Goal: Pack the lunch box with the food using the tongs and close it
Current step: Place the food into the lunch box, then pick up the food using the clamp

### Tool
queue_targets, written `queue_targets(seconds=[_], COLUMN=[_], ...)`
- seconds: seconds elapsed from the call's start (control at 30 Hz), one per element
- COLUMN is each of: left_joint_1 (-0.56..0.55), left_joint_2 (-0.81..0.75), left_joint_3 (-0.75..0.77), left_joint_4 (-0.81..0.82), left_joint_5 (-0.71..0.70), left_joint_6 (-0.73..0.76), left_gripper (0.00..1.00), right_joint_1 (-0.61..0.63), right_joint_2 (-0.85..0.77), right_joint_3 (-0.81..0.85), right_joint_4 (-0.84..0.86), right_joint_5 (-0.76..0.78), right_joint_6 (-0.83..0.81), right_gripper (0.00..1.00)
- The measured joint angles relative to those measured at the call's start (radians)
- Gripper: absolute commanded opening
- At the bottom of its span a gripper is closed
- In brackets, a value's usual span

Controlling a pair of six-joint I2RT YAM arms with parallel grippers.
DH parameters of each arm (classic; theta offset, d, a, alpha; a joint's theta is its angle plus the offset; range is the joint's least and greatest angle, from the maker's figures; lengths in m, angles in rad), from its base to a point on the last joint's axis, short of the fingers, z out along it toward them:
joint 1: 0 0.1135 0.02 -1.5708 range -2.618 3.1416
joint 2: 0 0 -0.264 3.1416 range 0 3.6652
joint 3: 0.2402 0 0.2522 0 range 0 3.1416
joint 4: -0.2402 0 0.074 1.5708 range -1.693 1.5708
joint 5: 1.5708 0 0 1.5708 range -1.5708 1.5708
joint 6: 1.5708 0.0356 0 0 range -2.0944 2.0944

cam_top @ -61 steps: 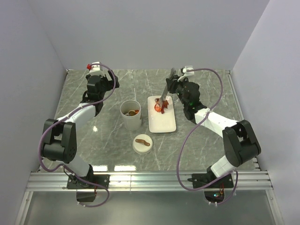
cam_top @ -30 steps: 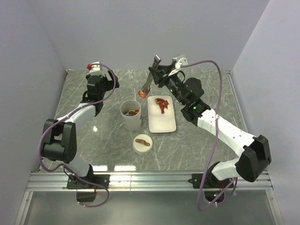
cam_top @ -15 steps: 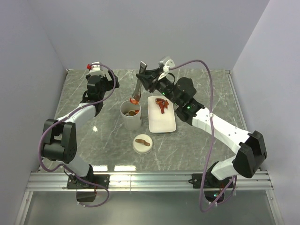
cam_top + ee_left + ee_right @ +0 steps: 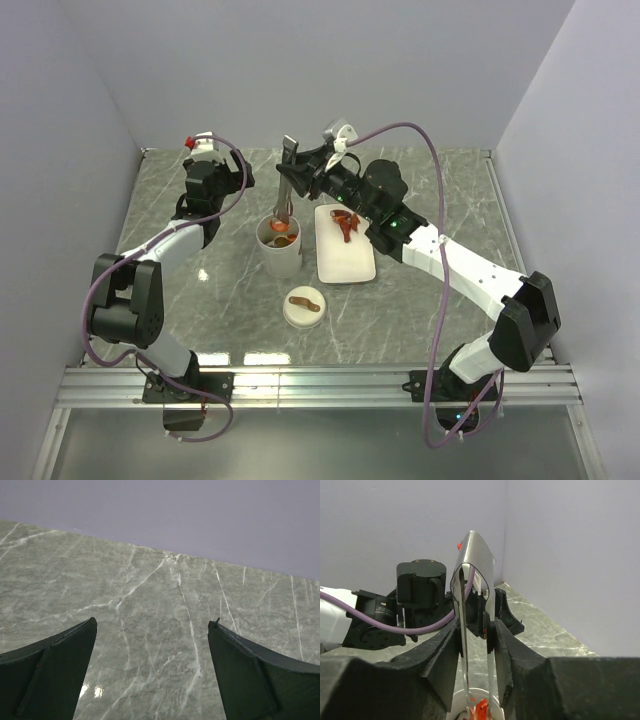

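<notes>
The white lunch box (image 4: 281, 262) stands left of the plate, with red-orange food inside. My right gripper (image 4: 306, 176) is shut on the grey tongs (image 4: 286, 192), which hang steeply with their tips in the box's mouth. In the right wrist view the gripper (image 4: 476, 630) presses both arms of the tongs (image 4: 474, 555). A red food piece (image 4: 481, 711) sits between the tong tips, just above the lunch box (image 4: 454, 703). More red food (image 4: 346, 222) lies on the plate. The cream lid (image 4: 303, 307) lies on the table in front. My left gripper (image 4: 152, 625) is open over bare table at the back left (image 4: 238, 178).
A flat white rectangular plate (image 4: 346, 262) lies right of the lunch box. The grey marble table (image 4: 200, 290) is walled at the back and both sides. A metal rail (image 4: 320, 380) runs along the near edge.
My right arm has carried the tongs and a red piece leftward from the plate to the lunch box, and the tips now dip into its mouth. The left arm has not moved.
</notes>
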State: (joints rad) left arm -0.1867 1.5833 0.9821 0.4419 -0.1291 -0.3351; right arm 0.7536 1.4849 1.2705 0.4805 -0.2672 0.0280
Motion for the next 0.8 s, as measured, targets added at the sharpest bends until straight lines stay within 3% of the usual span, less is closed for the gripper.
queue_targets(seconds=[0.4,0.8], left_joint_1=[0.000,0.000], left_joint_2=[0.000,0.000], left_joint_3=[0.000,0.000], left_joint_4=[0.000,0.000], left_joint_5=[0.000,0.000], left_joint_6=[0.000,0.000], left_gripper=[0.99,0.99], right_joint_1=[0.002,-0.047], right_joint_2=[0.000,-0.126], right_joint_3=[0.006,-0.154], right_joint_4=[-0.003,0.042], right_joint_5=[0.007,0.187], right_joint_6=[-0.004,-0.053], right_gripper=[0.41,0.40])
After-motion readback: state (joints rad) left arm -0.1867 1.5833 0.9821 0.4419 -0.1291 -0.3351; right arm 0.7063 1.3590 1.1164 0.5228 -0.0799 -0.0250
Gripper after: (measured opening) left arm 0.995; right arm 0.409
